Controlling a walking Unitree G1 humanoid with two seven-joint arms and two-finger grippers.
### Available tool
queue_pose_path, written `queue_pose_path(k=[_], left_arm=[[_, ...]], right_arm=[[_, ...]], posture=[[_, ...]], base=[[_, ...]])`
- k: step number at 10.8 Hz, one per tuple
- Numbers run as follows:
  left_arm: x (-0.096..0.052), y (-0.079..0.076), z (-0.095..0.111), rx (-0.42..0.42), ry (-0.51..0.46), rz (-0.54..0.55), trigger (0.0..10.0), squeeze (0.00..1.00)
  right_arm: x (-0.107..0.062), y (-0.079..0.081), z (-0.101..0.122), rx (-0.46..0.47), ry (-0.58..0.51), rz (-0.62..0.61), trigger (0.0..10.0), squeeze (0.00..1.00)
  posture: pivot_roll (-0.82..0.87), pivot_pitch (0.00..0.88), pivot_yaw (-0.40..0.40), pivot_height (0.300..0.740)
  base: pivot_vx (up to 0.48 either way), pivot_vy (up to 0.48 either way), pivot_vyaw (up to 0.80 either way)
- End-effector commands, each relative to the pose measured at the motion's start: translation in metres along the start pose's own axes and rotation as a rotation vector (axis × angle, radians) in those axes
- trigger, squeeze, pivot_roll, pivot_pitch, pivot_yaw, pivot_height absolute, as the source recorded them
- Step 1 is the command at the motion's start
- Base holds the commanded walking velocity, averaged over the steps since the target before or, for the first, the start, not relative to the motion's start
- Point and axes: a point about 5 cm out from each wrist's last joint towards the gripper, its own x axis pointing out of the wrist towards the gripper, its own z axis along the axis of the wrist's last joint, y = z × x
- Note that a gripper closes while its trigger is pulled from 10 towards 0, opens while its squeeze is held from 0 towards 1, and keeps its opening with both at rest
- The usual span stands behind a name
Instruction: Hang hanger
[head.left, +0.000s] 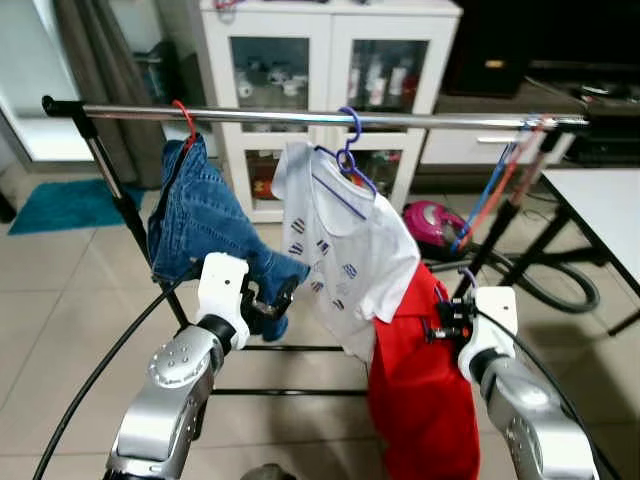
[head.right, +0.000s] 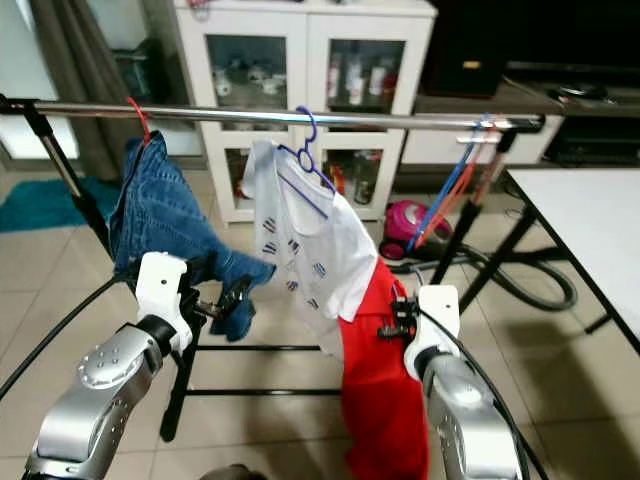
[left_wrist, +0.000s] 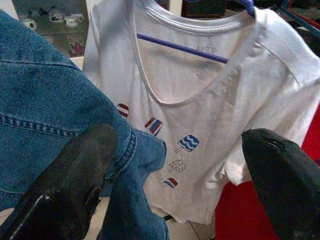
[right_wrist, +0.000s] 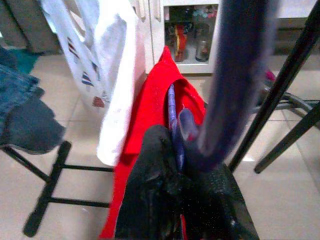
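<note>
A chrome rail (head.left: 430, 119) spans the rack at head height. On it hang blue jeans (head.left: 190, 215) from a red hanger (head.left: 184, 118) and a white T-shirt (head.left: 350, 250) from a purple hanger (head.left: 349, 150). My right gripper (head.left: 445, 322) is low and to the right of the shirt, well below the rail. It is shut on the neck of another purple hanger (right_wrist: 235, 75) that carries a red garment (head.left: 420, 390). My left gripper (head.left: 272, 305) is open just in front of the jeans' lower edge, holding nothing, with the T-shirt (left_wrist: 200, 100) beyond its fingers (left_wrist: 75, 175).
Blue and orange empty hangers (head.left: 500, 180) hang at the rail's right end. A white glass-door cabinet (head.left: 330, 60) stands behind, with a pink vacuum (head.left: 432, 225) and its hose on the floor. A white table (head.left: 605, 205) is at the right. The rack's black base bars (head.left: 290, 392) lie below.
</note>
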Motion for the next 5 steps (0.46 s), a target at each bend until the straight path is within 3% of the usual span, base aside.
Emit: queue_pose_path(k=[1, 5], left_arm=[[0.003, -0.002, 0.005, 0.009, -0.008, -0.010, 10.0, 0.00], [0.007, -0.004, 0.009, 0.014, -0.018, -0.012, 10.0, 0.00]], right_arm=[[0.000, 0.004, 0.020, 0.008, -0.067, 0.028, 10.0, 0.00], [0.006, 0.018, 0.061, 0.071, -0.175, 0.106, 10.0, 0.00]], posture=[[0.11, 0.034, 0.012, 0.740], [0.11, 0.033, 0.011, 0.740]], base=[[0.000, 0.000, 0.00], [0.000, 0.000, 0.00]])
